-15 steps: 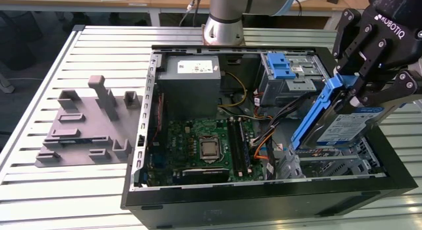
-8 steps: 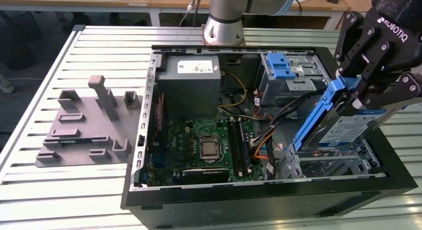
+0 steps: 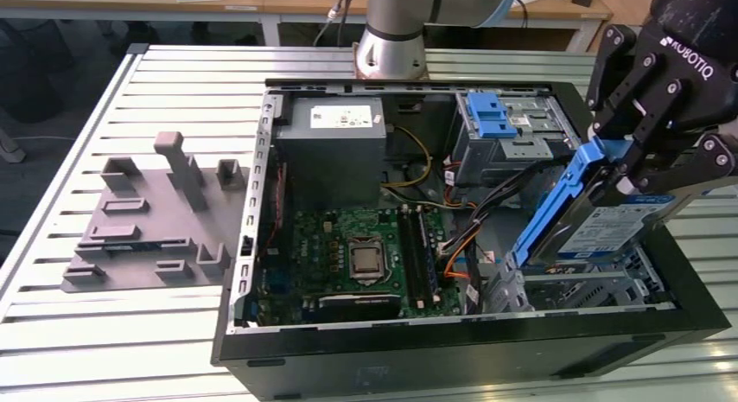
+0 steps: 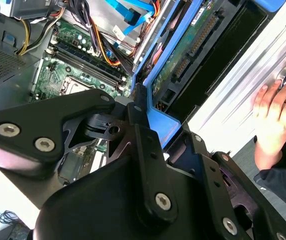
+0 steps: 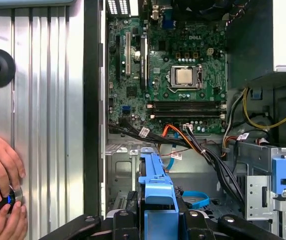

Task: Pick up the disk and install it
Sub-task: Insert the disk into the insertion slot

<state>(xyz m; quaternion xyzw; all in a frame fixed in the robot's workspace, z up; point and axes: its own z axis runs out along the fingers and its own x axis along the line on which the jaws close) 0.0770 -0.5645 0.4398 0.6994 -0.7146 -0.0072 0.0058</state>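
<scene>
1. Found the gripper (image 3: pixel 628 164) clamped shut on the disk (image 3: pixel 609 231), fingers pinching the upper end of its blue carrier frame.
2. Noted the disk in the air, steeply tilted, lower end dipping into the open computer case (image 3: pixel 461 359) at the exterior view's right, over the metal drive bay (image 3: pixel 576 290). Cannot tell whether touching the bay.
3. Logged the blue-and-white label face toward the exterior camera. Saw the green circuit-board side in the second wrist view.
4. Saw the motherboard (image 3: pixel 358 255) on the case floor, the grey power supply box (image 3: pixel 334 134) beyond it and an upright blue latch piece (image 3: pixel 493 117) on the far cage.
5. Noted a grey fixture plate (image 3: pixel 144 225) on the slatted table (image 3: pixel 173 82), at the exterior view's left of the case, well apart from the disk.
6. Spotted a person's hand (image 5: pixel 0 165) on a round knob (image 5: pixel 7 197) in the first wrist view.
</scene>
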